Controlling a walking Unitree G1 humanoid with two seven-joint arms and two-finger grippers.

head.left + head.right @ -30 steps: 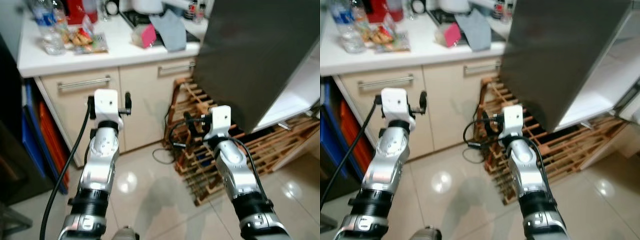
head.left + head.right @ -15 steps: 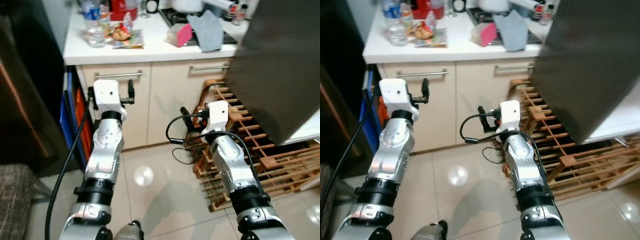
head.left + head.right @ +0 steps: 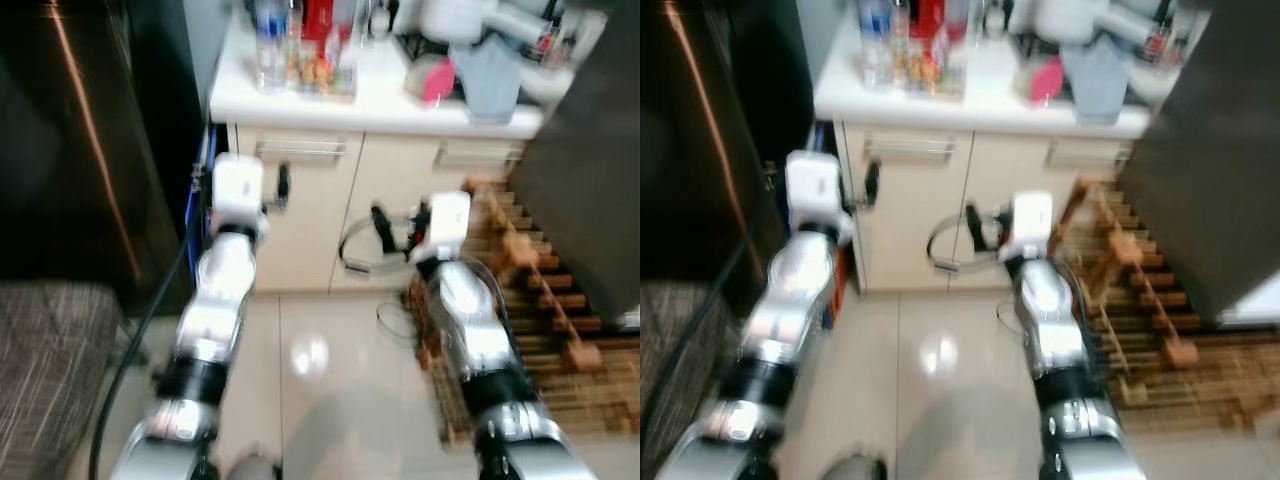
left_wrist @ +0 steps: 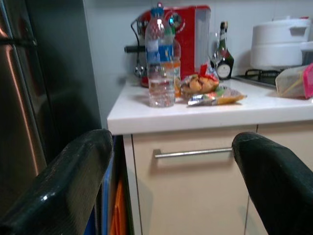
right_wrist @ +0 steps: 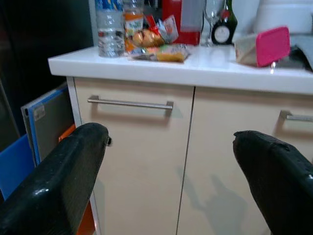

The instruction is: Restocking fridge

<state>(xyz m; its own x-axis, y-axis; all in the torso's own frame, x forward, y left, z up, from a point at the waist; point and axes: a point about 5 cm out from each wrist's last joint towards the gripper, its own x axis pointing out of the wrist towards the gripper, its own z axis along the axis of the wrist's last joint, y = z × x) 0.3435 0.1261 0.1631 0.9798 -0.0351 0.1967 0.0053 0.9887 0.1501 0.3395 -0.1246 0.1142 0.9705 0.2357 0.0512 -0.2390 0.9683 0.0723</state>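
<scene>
A white counter [image 3: 380, 100] over beige cabinets stands ahead of me. On it are a clear water bottle [image 4: 159, 63], snack packets [image 4: 210, 90], a red appliance [image 4: 188, 39], a dark bottle [image 4: 224, 58] and a pink-lidded container [image 5: 266, 46]. A dark fridge door [image 3: 590, 190] hangs at the right edge. My left gripper [image 4: 173, 181] is open and empty, raised in front of the left cabinet handle [image 4: 193, 152]. My right gripper [image 5: 181, 181] is open and empty too, level with the cabinet fronts. The head views are blurred.
A wooden wine rack [image 3: 530, 270] lies on the floor at the right. A tall dark steel surface [image 3: 90, 150] rises at the left, with a grey woven seat [image 3: 50, 350] below it. Blue and orange boards [image 5: 29, 142] lean beside the cabinet. Glossy tiles [image 3: 310, 380] lie underfoot.
The camera has swung left: the counter now sits centred and the dark door has slid to the right edge. Both arms keep the same raised pose.
</scene>
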